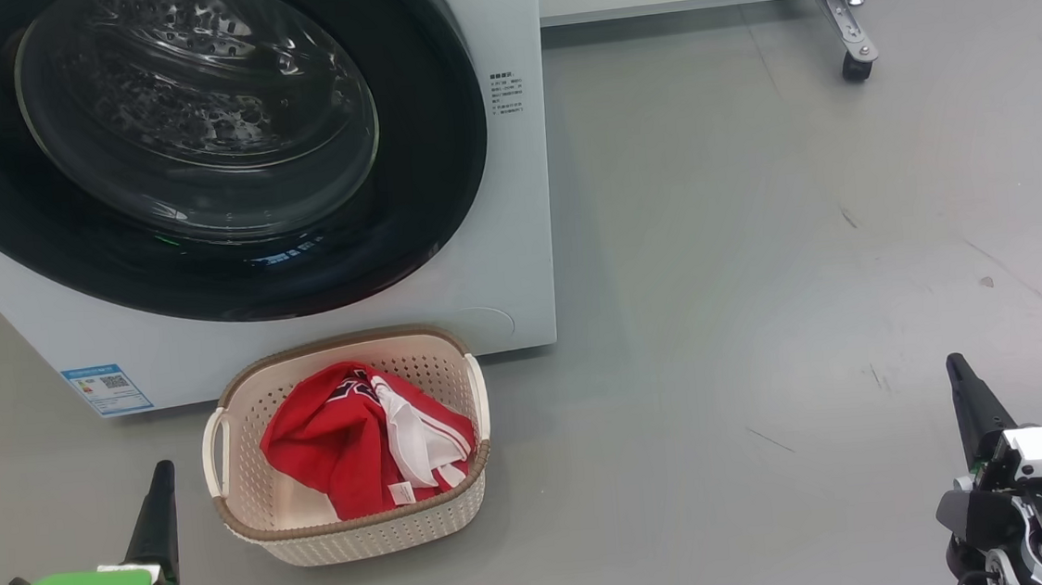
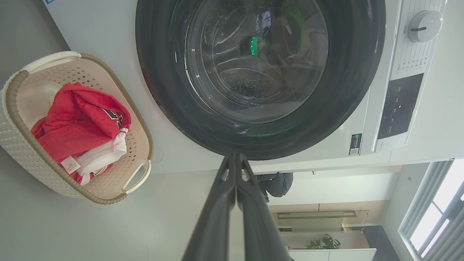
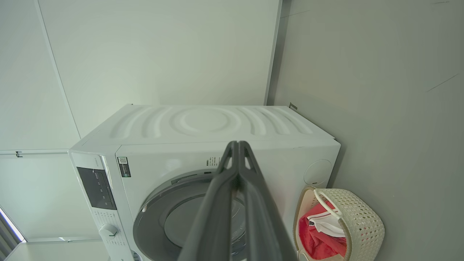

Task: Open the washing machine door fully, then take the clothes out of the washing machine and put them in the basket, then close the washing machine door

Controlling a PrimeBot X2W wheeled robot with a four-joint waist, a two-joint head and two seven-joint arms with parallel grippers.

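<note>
The red clothes (image 1: 346, 436) lie heaped in the basket (image 1: 364, 537), just ahead-right of the left gripper (image 1: 161, 471); its jaws and the right gripper (image 1: 954, 365) jaws are pinched together, empty.

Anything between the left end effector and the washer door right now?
Nothing visible. The left end effector, shut, points at the washing machine door with open air between them. The basket with the clothes sits off to one side.
</note>
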